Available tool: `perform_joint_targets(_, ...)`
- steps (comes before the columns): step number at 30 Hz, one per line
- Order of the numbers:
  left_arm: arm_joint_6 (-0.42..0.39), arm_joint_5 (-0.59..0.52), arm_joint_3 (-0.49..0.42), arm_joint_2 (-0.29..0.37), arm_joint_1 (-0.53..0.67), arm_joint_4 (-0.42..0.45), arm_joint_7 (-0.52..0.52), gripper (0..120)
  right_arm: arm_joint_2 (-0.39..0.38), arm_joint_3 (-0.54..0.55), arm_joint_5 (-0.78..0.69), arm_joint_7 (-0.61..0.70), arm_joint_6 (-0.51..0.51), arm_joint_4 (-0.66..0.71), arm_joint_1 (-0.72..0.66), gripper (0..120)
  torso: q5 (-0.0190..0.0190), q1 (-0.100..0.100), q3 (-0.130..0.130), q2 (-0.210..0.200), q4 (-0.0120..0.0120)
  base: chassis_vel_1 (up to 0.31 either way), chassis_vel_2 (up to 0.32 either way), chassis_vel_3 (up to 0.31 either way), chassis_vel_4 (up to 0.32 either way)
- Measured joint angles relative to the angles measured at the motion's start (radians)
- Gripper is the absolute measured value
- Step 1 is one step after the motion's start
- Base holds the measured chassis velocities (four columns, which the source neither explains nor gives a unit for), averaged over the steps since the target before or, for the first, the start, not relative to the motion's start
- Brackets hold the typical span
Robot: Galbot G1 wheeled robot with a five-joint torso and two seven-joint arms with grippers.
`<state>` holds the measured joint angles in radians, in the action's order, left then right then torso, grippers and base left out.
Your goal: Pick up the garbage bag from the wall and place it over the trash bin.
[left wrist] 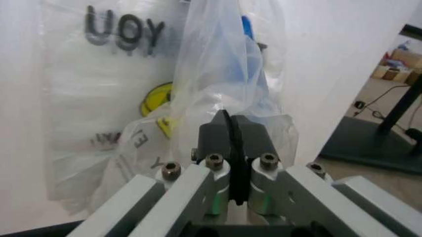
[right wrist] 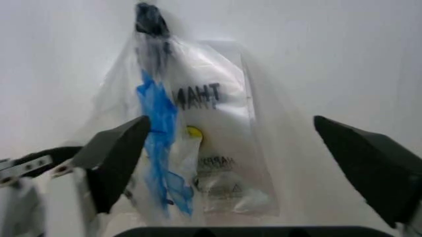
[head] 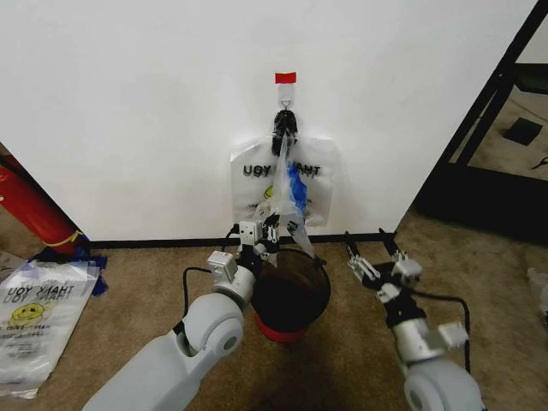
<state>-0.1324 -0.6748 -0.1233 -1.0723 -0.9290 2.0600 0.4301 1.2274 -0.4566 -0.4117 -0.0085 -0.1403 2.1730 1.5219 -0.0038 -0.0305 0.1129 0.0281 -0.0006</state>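
Note:
The garbage bag [head: 295, 184] hangs from a black hook [head: 284, 122] on the white wall [head: 154, 103], below a red tape strip [head: 285, 78]. Its black lettering, yellow smiley and blue patches show in the left wrist view [left wrist: 218, 74] and in the right wrist view [right wrist: 211, 123]. My left gripper [head: 267, 233] is shut on a bunched fold of the bag [left wrist: 230, 121], just above the trash bin [head: 291, 295]. The bin is black with a red base and stands on the carpet under the bag. My right gripper [head: 373, 246] stands open to the right of the bin, its fingers [right wrist: 115, 155] spread wide facing the bag.
A red cylinder [head: 30, 205] leans at the left wall. A similar printed bag [head: 34, 317] lies on the carpet at the left. A black rack [head: 501, 137] stands at the right. A black baseboard [head: 154, 243] runs along the wall's foot.

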Motion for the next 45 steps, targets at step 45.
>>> perform_joint_targets(45, 0.0, -0.017, 0.012, 0.032, 0.027, -0.045, 0.008, 0, -0.09, 0.338, 0.489, -0.174, -0.132, -0.677, -0.694, 89, -0.0001, 0.0, 0.0, 0.0, -0.0003, 0.0, 0.0, 0.0, 0.0)
